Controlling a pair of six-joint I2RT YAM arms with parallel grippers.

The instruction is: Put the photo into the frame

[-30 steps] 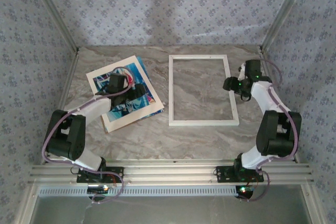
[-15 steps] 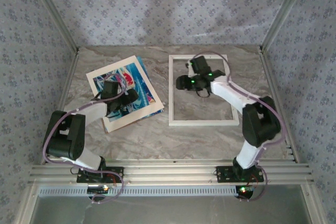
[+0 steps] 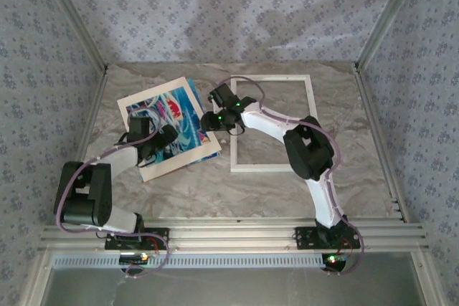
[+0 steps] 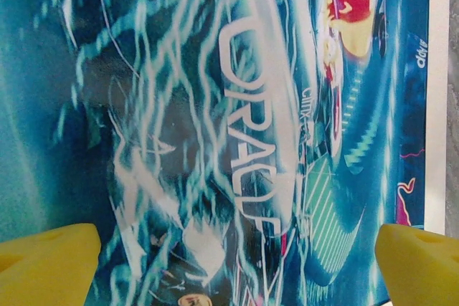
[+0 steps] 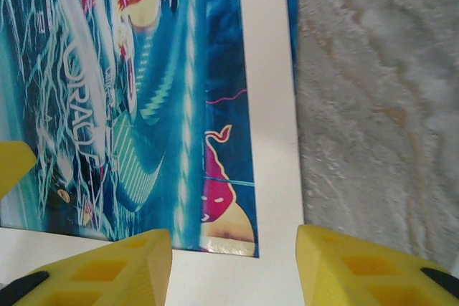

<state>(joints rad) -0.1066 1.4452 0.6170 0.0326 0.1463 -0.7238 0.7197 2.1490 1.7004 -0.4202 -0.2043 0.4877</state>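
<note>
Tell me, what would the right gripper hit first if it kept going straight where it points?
Most likely the photo: the right gripper points down at its white border, the bare table just beside. How far above the paper it hangs is unclear.

White letters "ORAC…" run across the photo (image 4: 229, 105), with small "app" near its border

The left arm (image 3: 118, 155) and right arm (image 3: 269, 121) have white shells, bulky black joints and thin lilac cables; green lights glow, apparently on the right wrist. The fingers (image 5: 107, 266) are blocky yellow.
</note>
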